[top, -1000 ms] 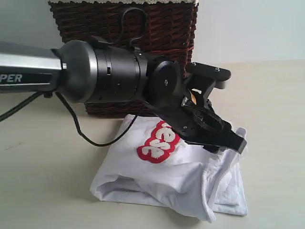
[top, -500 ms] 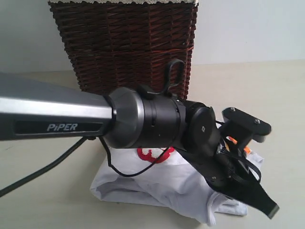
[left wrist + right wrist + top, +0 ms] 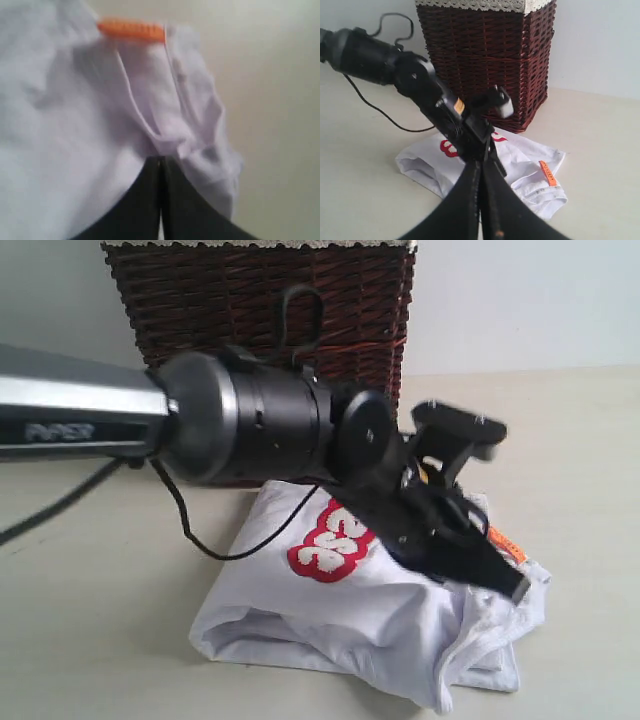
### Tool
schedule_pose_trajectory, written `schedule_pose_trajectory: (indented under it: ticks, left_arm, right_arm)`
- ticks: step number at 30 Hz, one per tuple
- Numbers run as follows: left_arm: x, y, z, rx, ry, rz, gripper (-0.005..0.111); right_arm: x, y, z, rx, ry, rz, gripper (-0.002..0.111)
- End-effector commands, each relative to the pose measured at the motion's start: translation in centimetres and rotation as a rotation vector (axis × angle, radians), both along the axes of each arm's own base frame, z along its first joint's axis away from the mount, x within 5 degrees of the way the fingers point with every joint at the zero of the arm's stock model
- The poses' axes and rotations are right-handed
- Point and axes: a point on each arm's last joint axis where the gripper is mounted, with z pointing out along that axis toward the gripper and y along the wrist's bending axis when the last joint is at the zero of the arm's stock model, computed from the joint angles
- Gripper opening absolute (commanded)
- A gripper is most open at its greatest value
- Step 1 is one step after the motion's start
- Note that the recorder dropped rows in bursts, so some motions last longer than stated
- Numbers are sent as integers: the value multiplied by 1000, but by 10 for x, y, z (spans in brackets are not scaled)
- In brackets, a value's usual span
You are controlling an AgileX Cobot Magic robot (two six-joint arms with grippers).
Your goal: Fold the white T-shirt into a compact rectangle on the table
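Where the shirt (image 3: pixel 330 615) lies in a loose, half-folded heap on the table (image 3: pixel 90 620), it sits at 6 o'clock from the basket (image 3: pixel 200 310) in the exterior view, close to its base; red-edged letters (image 3: pixel 335 545) face up near the heap's middle; an orange tag (image 3: pixel 505 542) shows at its 3 o'clock edge. From 9 o'clock the left arm (image 3: pixel 250 420) reaches across the shirt, pointing toward 4 o'clock; the left jaws are pressed fully together, and in the left wrist view folds of cloth gather right at their tips, so they have a pinch of the shirt; that edge stands a little off the table. The right jaws are closed tight with nothing between them; they are well apart from the shirt, aimed toward it and the basket.
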Motion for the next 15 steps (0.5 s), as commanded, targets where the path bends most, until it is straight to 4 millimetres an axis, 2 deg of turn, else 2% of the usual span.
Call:
schedule_pose_trajectory:
  ticks: [1, 3, 6, 8, 10, 11, 12, 13, 15]
  left_arm:
    - [-38, -16, -38, 87, 139, -158, 0]
    - [-47, -24, -38, 68, 91, -185, 0]
    - [-45, -20, -35, 89, 102, -197, 0]
    - [-36, -7, -10, 115, 49, -227, 0]
    - [-5, 25, 27, 157, -61, -80, 0]
    - [6, 37, 29, 176, -72, -1, 0]
    - [24, 56, 24, 200, -49, 88, 0]
    - [30, 67, 10, 225, -5, 122, 0]
    - [19, 77, -27, 283, 116, 79, 0]
  right_arm:
    - [0, 0, -1, -3, -2, 5, 0]
    - [0, 0, -1, -1, -5, 4, 0]
    - [0, 0, -1, 1, -4, 4, 0]
    - [0, 0, -1, 1, -4, 4, 0]
    - [0, 0, -2, -6, 9, 7, 0]
    - [0, 0, -2, -7, 11, 7, 0]
    - [0, 0, -2, -7, 11, 7, 0]
    - [0, 0, -2, -7, 11, 7, 0]
    - [0, 0, -2, -7, 11, 7, 0]
